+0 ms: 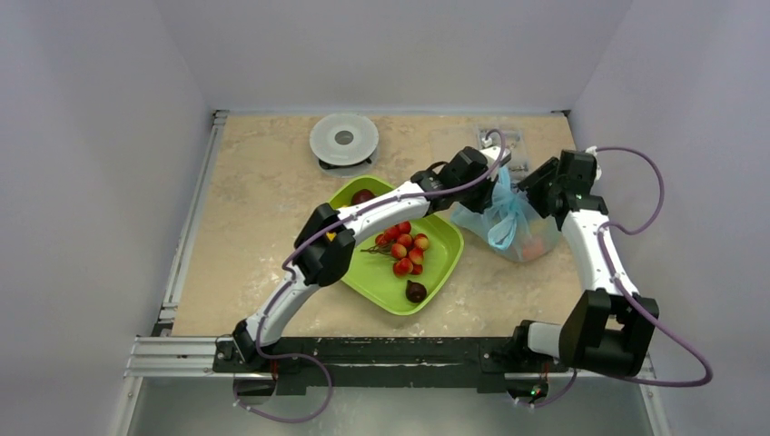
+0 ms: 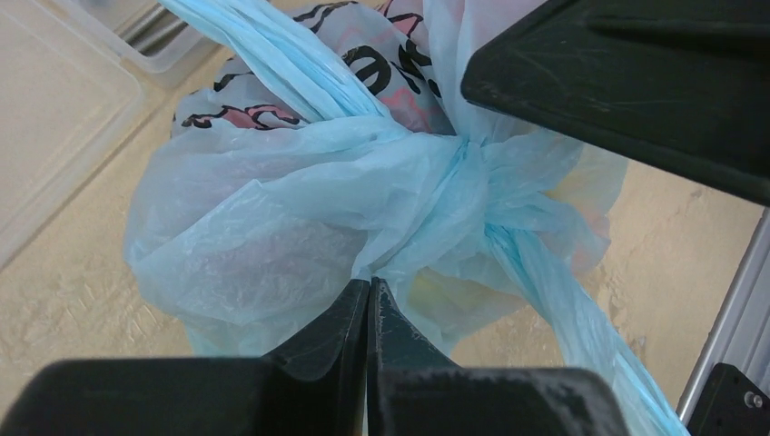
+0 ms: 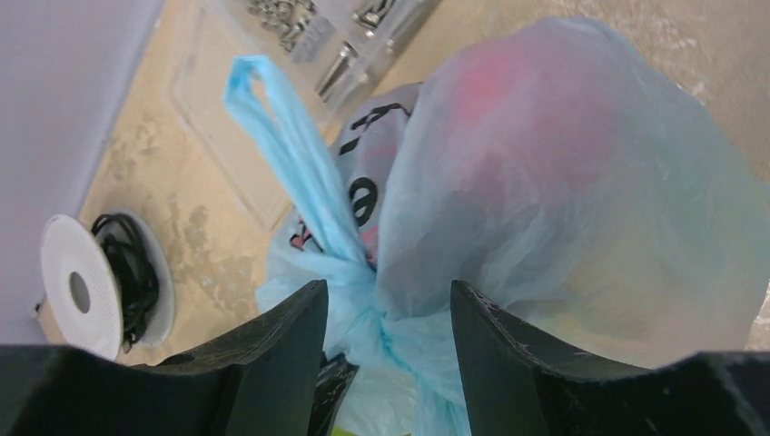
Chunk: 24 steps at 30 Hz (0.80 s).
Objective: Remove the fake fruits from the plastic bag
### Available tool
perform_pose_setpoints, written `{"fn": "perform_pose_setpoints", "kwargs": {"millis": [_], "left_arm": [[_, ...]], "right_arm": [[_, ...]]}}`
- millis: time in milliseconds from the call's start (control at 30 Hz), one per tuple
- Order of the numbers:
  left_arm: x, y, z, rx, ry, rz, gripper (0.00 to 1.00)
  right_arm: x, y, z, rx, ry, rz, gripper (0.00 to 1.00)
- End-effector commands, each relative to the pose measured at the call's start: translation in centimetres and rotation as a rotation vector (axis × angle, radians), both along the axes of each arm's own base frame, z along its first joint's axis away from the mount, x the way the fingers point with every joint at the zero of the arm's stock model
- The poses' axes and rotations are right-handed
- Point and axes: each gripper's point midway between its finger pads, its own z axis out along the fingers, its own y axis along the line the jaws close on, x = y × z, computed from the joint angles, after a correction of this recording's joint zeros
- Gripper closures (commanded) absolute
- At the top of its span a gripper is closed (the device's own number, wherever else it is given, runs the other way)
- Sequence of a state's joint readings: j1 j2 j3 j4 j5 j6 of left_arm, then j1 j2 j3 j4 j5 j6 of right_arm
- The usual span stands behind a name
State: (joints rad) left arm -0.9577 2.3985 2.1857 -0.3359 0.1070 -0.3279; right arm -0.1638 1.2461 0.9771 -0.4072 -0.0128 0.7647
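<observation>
The knotted plastic bag (image 1: pixel 519 236) sits on the tabletop (image 1: pixel 263 191) just right of the green tray (image 1: pixel 445 263), fruits (image 3: pixel 508 100) dimly visible inside. The left pincer (image 2: pixel 370 295) is closed, nipping film under the knot; the right pincer (image 3: pixel 389 304) gapes around the neck.

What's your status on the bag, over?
Left hand shut on plastic bag by knot. Right hand open, straddling it. Tied knot in the way.
</observation>
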Motion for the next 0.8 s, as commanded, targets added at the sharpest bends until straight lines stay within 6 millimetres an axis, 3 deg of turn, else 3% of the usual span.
{"fn": "perform_pose_setpoints", "kwargs": {"millis": [0,133,267,367,467,533,633,767], "left_arm": [[-1.3,-0.3,6.2,-0.129,-0.024,-0.021,1.00],[-1.4,-0.1,6.1,-0.116,-0.023,-0.026,1.00],[-1.6,0.1,5.2,-0.094,0.000,-0.022,1.00],[-2.1,0.8,3.3,-0.049,0.045,-0.016,1.00],[-2.3,1.8,1.6,0.010,0.109,0.037,1.00],[-2.2,1.8,2.3,0.005,0.121,0.054,1.00],[-2.0,2.1,3.9,-0.021,0.119,0.071,1.00],[-1.9,3.1,4.7,-0.053,0.113,0.107,1.00]], "right_arm": [[-0.4,-0.8,-0.5,0.022,0.009,-0.092,0.49],[-1.5,-0.8,-1.8,0.036,0.016,-0.123,0.51],[-2.0,-1.1,-2.2,0.038,-0.004,-0.159,0.62],[-1.8,-0.9,-2.9,0.050,-0.016,-0.150,0.74],[-1.7,-0.7,-3.6,0.043,-0.004,-0.119,0.78],[-1.7,-0.7,-3.6,0.035,-0.003,-0.117,0.82],[-1.5,-1.0,-3.4,0.014,0.008,-0.113,1.00],[-1.6,-2.0,-2.4,-0.025,0.007,-0.152,1.00]]}}
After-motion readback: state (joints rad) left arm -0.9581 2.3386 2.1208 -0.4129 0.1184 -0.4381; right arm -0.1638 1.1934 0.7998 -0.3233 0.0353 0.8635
